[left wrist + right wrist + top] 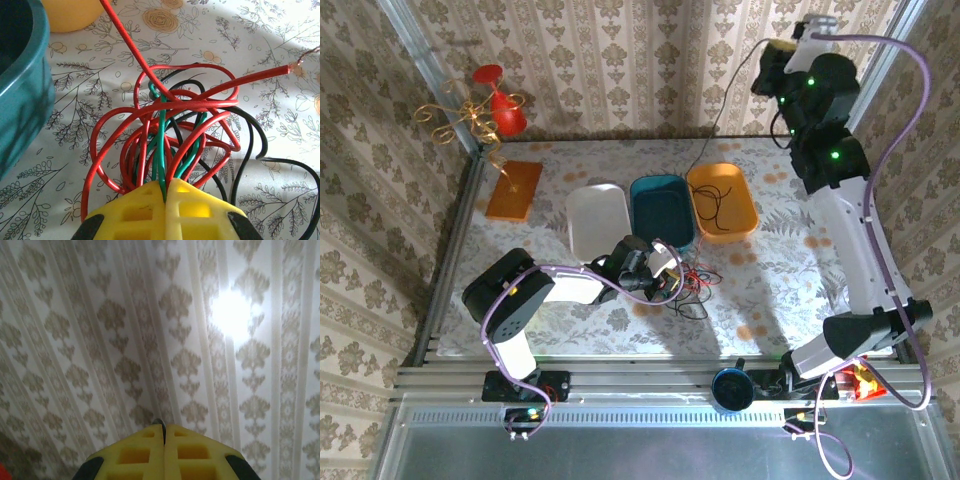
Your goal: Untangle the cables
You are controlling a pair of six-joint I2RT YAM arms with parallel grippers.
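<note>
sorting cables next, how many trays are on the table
3, side by side in a row: white tray on the left, teal tray in the middle, orange tray on the right. The flat orange board far left is not counted.

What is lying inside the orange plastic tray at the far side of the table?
A thin black cable lies looped on the floor of the orange plastic tray. Nothing else shows there. The tray's near wall hides a narrow strip of the floor.

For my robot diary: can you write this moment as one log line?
left gripper: shut on cables | right gripper: raised, shut on black cable | cables: tangled
</note>
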